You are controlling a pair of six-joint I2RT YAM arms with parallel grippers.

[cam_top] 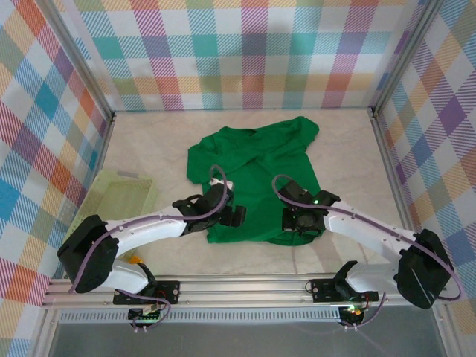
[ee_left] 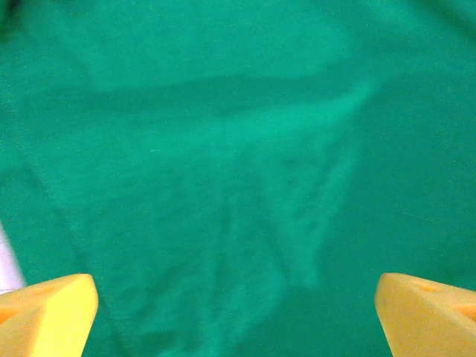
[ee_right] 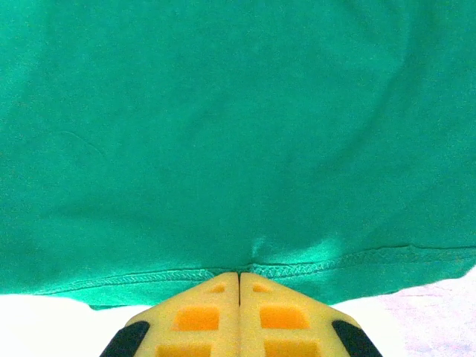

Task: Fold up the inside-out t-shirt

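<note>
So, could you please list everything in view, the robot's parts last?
t-shirt: one, bright green, rumpled, mid-table.
mesh basket: one, pale yellow-green, table's left edge, apart from the t-shirt.
table: one, pale, under everything.
plaid walls: three, multicoloured, left, far and right sides.
arms: two, white and black, reaching from the near rail.
left end effector: one, yellow fingers, open over the cloth.
right end effector: one, yellow fingers, shut on the t-shirt's hem.
</note>
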